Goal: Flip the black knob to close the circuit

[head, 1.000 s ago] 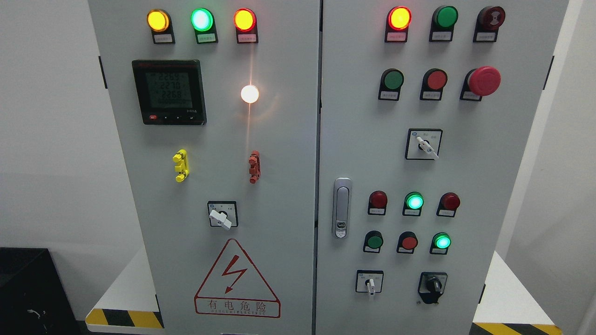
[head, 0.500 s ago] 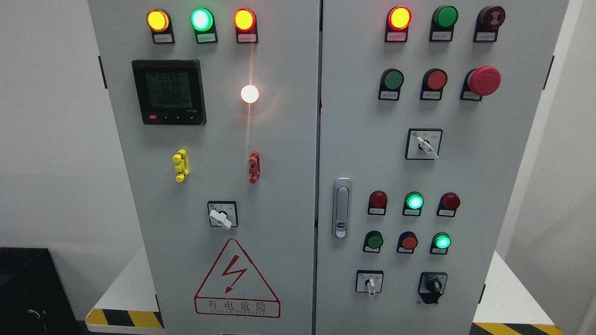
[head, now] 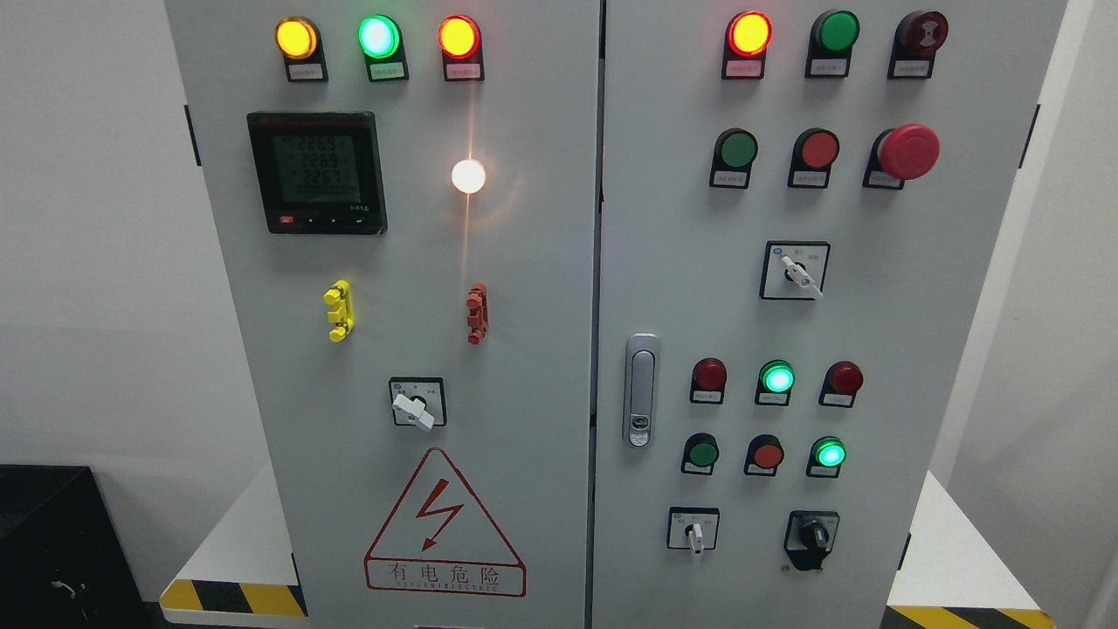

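A grey two-door electrical cabinet filled the head view, standing on a white base with yellow-and-black hazard stripes. Neither robot hand appeared anywhere, so the state of the fingers could not be told. On the left door sat a digital meter with lit readings, and lower down a red-outlined lightning warning triangle. A metal door latch stood at the right door's inner edge. A red mushroom stop button projected near the upper right. The black knob sat at the bottom right of the right door, on a black-edged grey plate, well right of a white-handled selector switch. A green lamp glowed just above it.
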